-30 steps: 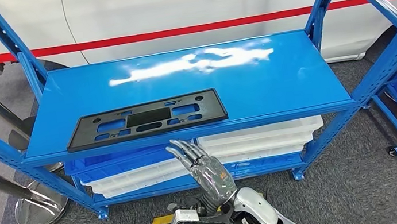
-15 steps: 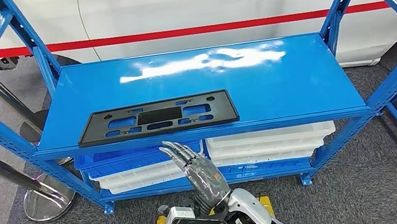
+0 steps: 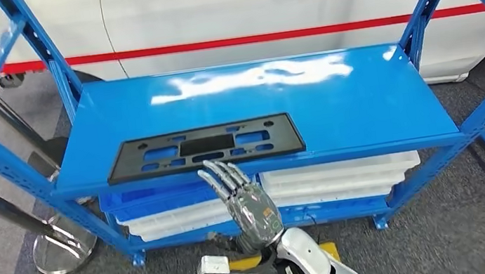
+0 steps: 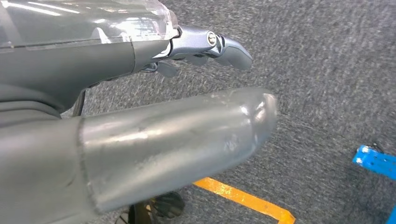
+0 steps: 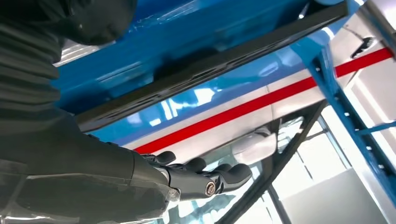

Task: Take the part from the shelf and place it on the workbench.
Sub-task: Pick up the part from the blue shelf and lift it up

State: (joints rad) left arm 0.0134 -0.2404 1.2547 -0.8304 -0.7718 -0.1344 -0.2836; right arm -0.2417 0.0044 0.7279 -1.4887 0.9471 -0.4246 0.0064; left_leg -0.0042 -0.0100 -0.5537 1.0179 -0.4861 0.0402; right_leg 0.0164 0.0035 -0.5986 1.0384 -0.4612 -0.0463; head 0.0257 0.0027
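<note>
Right hand [image 3: 248, 203] empty, fingers spread, just below the black part [image 3: 204, 147] lying flat at the blue shelf [image 3: 335, 107] front edge. Left hand [image 4: 140, 140] empty, fingers extended over carpet.

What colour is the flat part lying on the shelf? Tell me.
Black, seen best in the head view: the part on the blue shelf.

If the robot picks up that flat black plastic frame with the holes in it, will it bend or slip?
The flat black plastic frame looks thin, long and full of cut-outs, so it is probably light and might flex a little if lifted by one end. It lies flat on the glossy blue shelf, so a push would likely slide it, not tip it.
</note>
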